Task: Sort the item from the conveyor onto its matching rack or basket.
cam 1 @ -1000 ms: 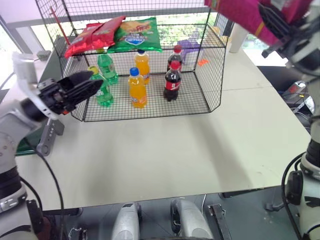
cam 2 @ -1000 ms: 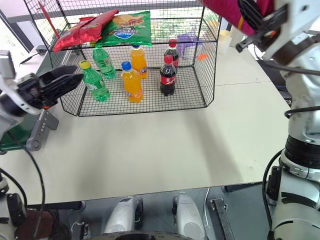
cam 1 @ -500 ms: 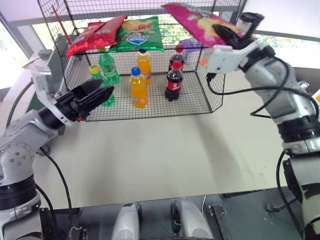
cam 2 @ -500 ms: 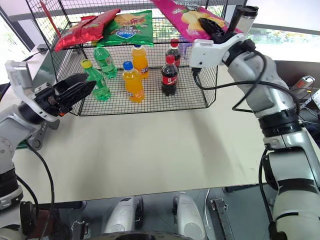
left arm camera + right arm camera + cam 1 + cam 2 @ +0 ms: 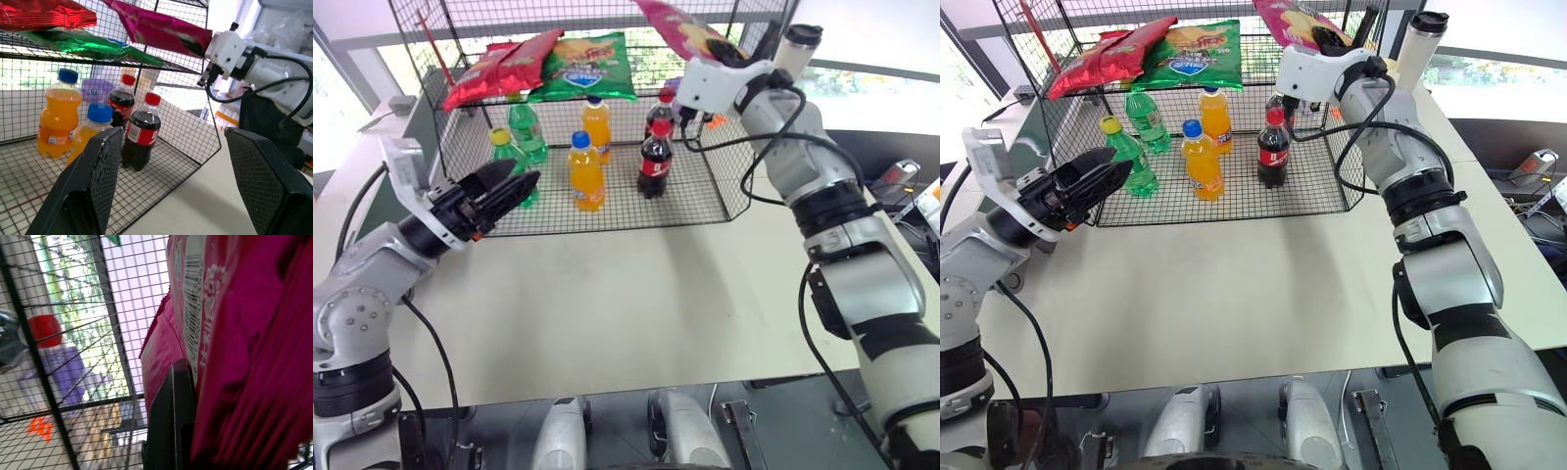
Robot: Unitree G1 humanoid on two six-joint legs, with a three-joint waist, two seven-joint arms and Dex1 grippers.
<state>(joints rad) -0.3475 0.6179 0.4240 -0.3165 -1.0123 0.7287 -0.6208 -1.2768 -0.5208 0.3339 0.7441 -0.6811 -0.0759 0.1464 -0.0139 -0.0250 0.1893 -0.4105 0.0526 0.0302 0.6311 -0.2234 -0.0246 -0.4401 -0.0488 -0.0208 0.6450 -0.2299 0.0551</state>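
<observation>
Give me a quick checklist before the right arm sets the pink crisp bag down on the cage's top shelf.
1. Right hand shut on the pink crisp bag: ok.
2. Bag over the top shelf: ok, above its right end.
3. Free spot right of the green crisp bag: ok.
4. Bag resting on the shelf: not ok, held tilted above it.
5. Left hand open and away from the shelf: ok.

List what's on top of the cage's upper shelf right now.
On the upper shelf: two overlapping red crisp bags and a green crisp bag, side by side. Whatever lies beneath them is covered.
</observation>
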